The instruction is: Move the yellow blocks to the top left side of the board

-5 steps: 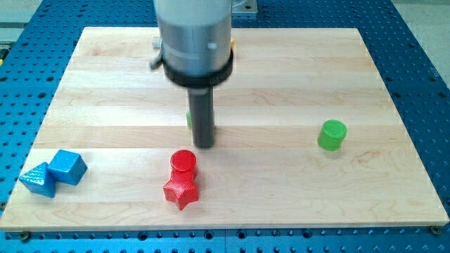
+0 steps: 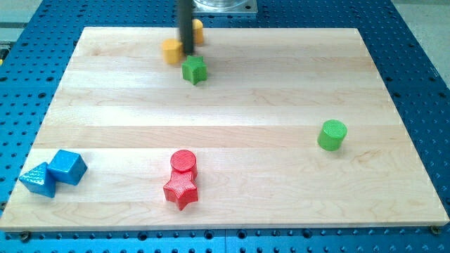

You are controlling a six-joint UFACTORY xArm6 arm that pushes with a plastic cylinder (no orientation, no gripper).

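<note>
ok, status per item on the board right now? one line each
my tip: down between the two yellow blocks
yellow block: left of tip, touching it
second yellow block: at the top edge, partly hidden by the rod
green star block: just below tip
green cylinder: alone, right side
red cylinder: touching red star
blue cube: touching blue triangular block

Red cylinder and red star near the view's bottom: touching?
Touching. The camera view shows the red cylinder butted against the top of the red star, no board visible between them.
</note>
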